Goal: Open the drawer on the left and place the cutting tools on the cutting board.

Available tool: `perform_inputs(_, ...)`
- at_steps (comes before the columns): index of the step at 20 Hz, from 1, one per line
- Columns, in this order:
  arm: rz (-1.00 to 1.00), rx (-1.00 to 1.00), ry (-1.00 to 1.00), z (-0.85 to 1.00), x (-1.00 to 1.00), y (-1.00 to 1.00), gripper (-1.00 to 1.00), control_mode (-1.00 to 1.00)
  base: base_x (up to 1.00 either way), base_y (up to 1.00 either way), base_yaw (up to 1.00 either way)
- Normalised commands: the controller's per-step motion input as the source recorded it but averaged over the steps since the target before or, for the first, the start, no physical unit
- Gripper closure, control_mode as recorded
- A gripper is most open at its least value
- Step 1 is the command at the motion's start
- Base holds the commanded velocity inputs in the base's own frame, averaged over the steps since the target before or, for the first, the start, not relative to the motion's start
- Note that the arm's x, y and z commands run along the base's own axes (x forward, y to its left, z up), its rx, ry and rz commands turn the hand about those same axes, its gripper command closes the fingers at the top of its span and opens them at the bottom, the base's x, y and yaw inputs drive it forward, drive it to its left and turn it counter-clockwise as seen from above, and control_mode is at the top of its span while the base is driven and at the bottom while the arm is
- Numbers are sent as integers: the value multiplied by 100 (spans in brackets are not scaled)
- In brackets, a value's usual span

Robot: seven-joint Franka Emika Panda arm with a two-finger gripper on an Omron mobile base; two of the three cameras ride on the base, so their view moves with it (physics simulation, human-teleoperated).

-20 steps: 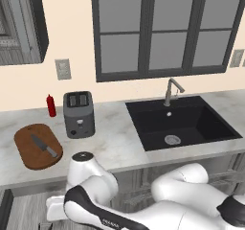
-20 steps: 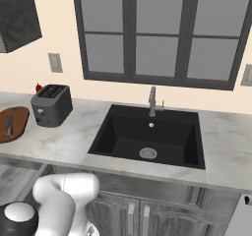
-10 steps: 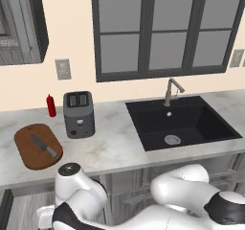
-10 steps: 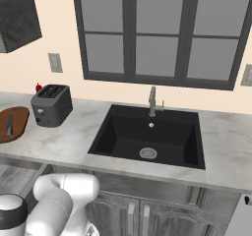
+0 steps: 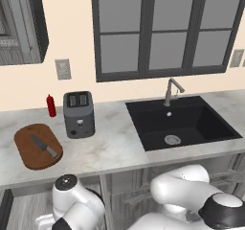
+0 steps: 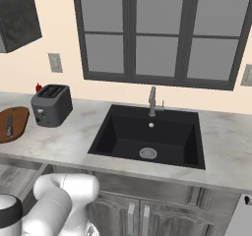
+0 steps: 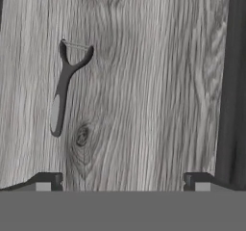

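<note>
Left base view: flat reddish-brown oblong wooden cutting board (image 5: 38, 146) lies on the pale marbled stone counter (image 5: 112, 147), left of the dark grey two-slot toaster (image 5: 78, 114). A small knife with grey steel blade and light grey handle (image 5: 45, 146) rests diagonally on the board. A small red bottle (image 5: 50, 105) stands by the wall, just behind and left of the toaster. Black recessed sink (image 5: 184, 123) with silver tap (image 5: 171, 91) sits to the right. The white arm bends down below the counter edge.

Right base view: same board (image 6: 12, 124) at the far left edge of the counter, knife (image 6: 10, 125) on it, toaster (image 6: 51, 104) beside it, sink (image 6: 150, 137) in the middle. Grey wood-grain cabinet doors (image 6: 135, 216) below.

Hand view: camera looks onto the grey wood-grain drawer floor (image 7: 144, 81). A dark grey Y-shaped peeler with slim blade bar (image 7: 66, 85) lies flat on it, upper left. Gripper (image 7: 124, 181) hovers with jaws spread wide, nothing between them; peeler is apart from both fingertips (image 7: 48, 180). A dark drawer wall (image 7: 234, 81) runs along the right side.
</note>
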Motion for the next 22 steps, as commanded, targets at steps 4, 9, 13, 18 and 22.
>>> perform_inputs(4,0,0,0,-28,9,1,-100,-100,0,0,0)
perform_inputs(9,0,0,2,-2,15,0,-100,-100,0,0,0)
perform_inputs(13,0,0,0,-1,19,0,-100,-100,0,0,0)
perform_inputs(18,0,0,0,-7,12,10,-100,-100,0,0,0)
perform_inputs(22,0,0,1,-20,13,17,-100,-100,0,0,0)
